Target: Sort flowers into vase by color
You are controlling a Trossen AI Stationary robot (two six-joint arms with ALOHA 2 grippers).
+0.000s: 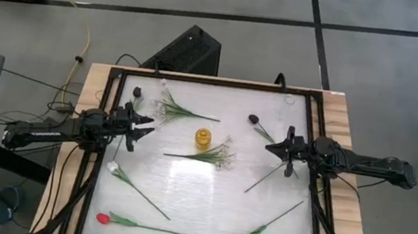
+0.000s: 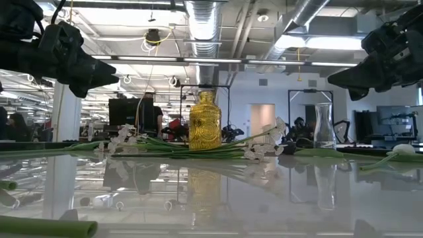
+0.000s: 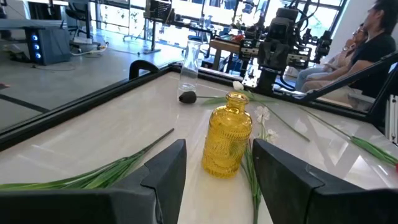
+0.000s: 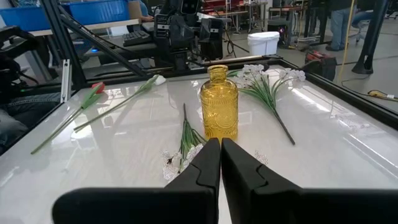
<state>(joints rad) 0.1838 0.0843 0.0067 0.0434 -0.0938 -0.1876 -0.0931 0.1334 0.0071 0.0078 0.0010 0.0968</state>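
Flowers (image 1: 184,111) flat, stems variously angled.

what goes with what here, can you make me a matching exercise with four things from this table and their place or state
Things:
1. yellow vase
2. left gripper
3. right gripper
4. clear vase

Place or state:
A. fingers shut, holding nothing
B. upright near the table's far right corner
C. fingers open, holding nothing
D. upright at the middle, with a white spray beside it

Pairs: 1-D, 2-C, 3-A, 4-B
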